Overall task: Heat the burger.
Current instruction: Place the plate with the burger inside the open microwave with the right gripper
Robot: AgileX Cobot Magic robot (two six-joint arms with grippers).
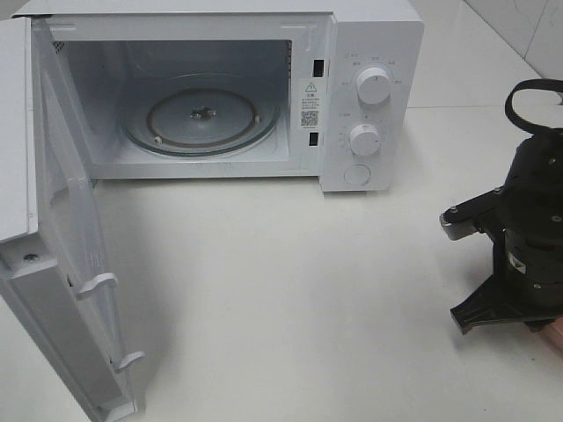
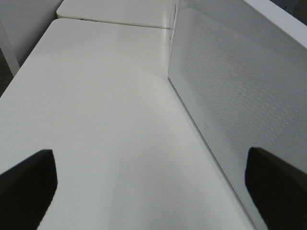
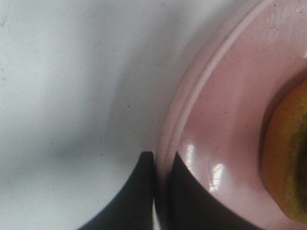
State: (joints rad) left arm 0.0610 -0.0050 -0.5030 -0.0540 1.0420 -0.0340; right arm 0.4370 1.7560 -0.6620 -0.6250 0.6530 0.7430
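The right hand (image 3: 161, 157) is clamping the rim of the pink plate (image 3: 230, 96) — the burger (image 3: 288, 158) is sitting on it, right of the open microwave (image 1: 369, 53). The left hand (image 2: 149, 158) is hanging released. Pick-up is beginning; next is calling for a level lift to the turntable (image 1: 202, 119).

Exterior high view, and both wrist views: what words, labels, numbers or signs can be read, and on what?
Nothing reads as words.
Sticker on the microwave front frame: warning triangle, print too small to read.
QR code under it: not legible as text.
Markings round upper knob and lower knob: too small to read.
Pink plate, wrist views: no text.
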